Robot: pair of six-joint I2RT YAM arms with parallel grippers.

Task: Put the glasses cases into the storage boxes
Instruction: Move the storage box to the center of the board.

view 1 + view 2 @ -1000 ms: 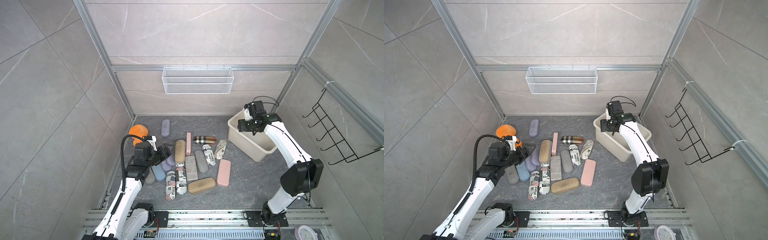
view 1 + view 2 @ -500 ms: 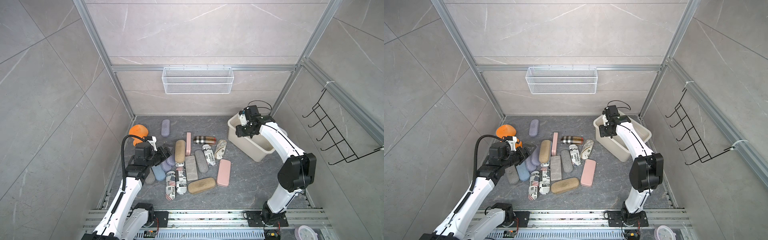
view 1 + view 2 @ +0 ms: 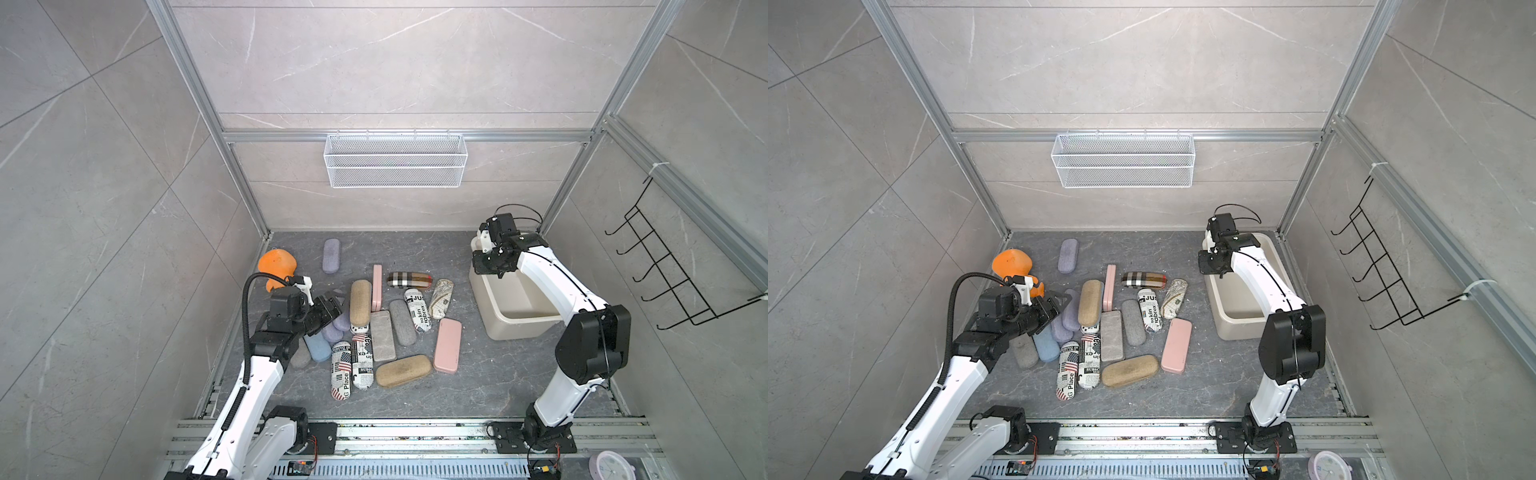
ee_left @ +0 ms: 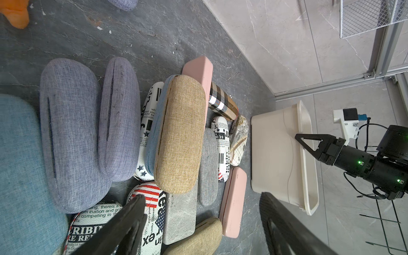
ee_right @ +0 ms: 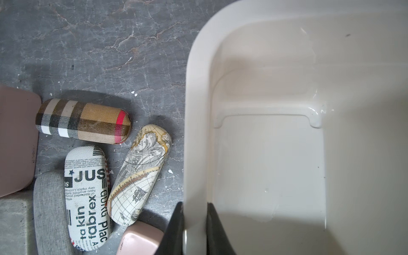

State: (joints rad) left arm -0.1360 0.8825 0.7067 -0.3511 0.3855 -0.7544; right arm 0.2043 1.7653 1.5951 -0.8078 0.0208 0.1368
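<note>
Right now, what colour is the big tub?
Cream-beige. The tub shows best in the right wrist view.

The tub [image 5: 196,132] is smooth, glossy cream plastic. The lilac cases [image 4: 70,132], the tan case [image 4: 181,132] and the grey case [image 4: 207,165] wear coarse woven cloth, matt. The pink case [image 4: 234,198] is smooth and matt. The newspaper case [image 5: 86,198] and map case [image 5: 139,181] have a fine-grained, faintly shiny skin; the plaid case [image 5: 81,120] is woven cloth. The floor [image 5: 110,44] looks like matt, scuffed stone. The basket [image 3: 395,176] is white wire mesh.
</note>
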